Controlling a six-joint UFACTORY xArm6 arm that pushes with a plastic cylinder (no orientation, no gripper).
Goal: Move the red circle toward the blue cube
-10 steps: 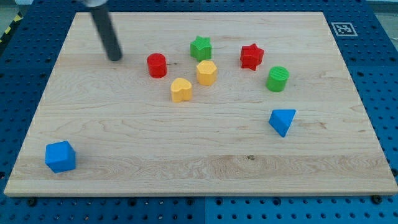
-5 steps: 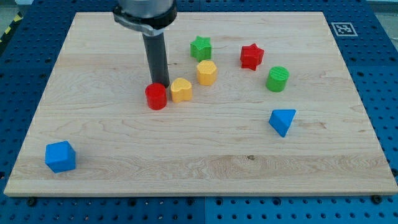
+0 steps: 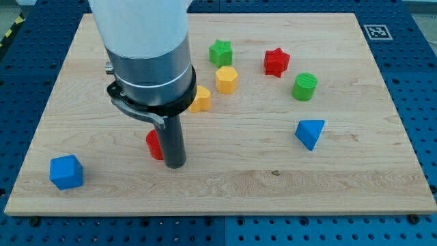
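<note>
Clawless, this arm ends in a dark rod, so there are no jaws to be apart, together or clamped on anything. My tip (image 3: 175,165) rests on the wooden board (image 3: 225,184) just below and left of the board's middle, with the arm's big grey and white body rising above it and covering the upper left part of the view.

The red circle (image 3: 154,144) sits right against the rod at about 10 o'clock from my tip, and only its right part is hidden behind the rod, so most of it shows. The blue cube (image 3: 66,171) lies well apart from it, at roughly 8 o'clock from the red circle, near the board's lower left corner.

A yellow block (image 3: 201,100), partly covered by the arm, shows at about 1 o'clock from my tip; its shape cannot be made out. Just past it at 1 o'clock stands a yellow hexagon-like block (image 3: 227,79), and above that a green star (image 3: 220,52). Farther toward 2 o'clock are the red star (image 3: 276,62) and the green cylinder (image 3: 304,87). The blue triangle (image 3: 310,132) lies at about 3 o'clock from my tip, well apart.
</note>
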